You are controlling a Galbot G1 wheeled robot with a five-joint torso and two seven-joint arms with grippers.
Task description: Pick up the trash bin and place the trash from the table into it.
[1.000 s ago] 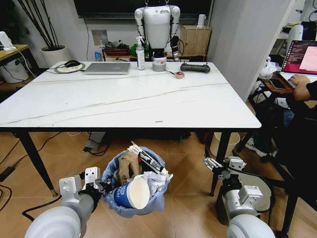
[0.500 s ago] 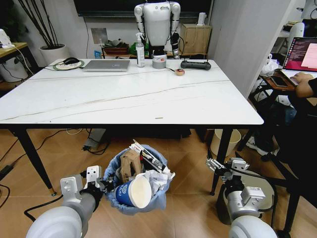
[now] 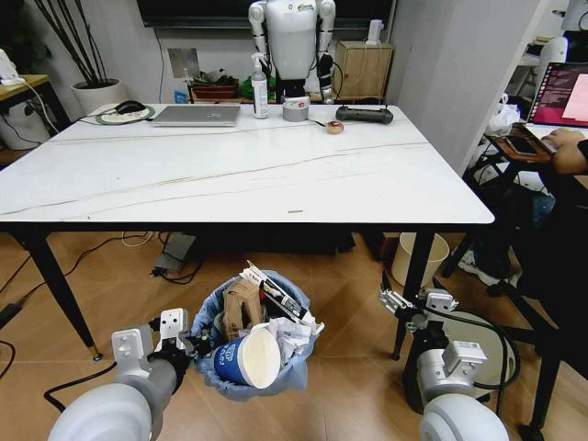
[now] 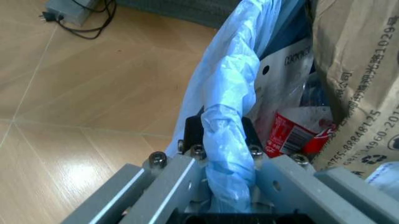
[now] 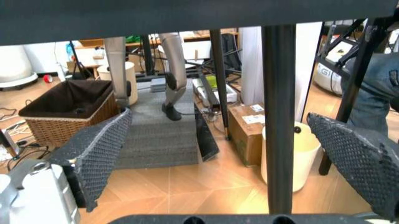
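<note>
The trash bin [image 3: 265,372], lined with a light-blue bag, hangs just above the floor in front of the table [image 3: 230,175]. My left gripper [image 3: 195,347] is shut on its rim [image 4: 227,154]. Trash fills the bin: a blue paper cup [image 3: 246,358], torn brown cardboard [image 3: 241,308], crumpled white paper [image 3: 292,335] and a red-labelled bottle [image 4: 296,133]. My right gripper [image 3: 397,303] is open, low beside the table's front right leg [image 5: 279,116], with nothing between its fingers [image 5: 100,154].
At the table's far edge are a laptop [image 3: 196,115], spray bottle [image 3: 262,92], tape roll [image 3: 295,110] and black controller [image 3: 364,115]. A tiny scrap [image 3: 294,212] lies near the front edge. A cream bucket [image 3: 411,262] stands by the right leg. A seated person [image 3: 560,156] is at the right.
The whole picture has shifted a little, so the camera moved. The bin stays in my left gripper. The right gripper holds its place.
</note>
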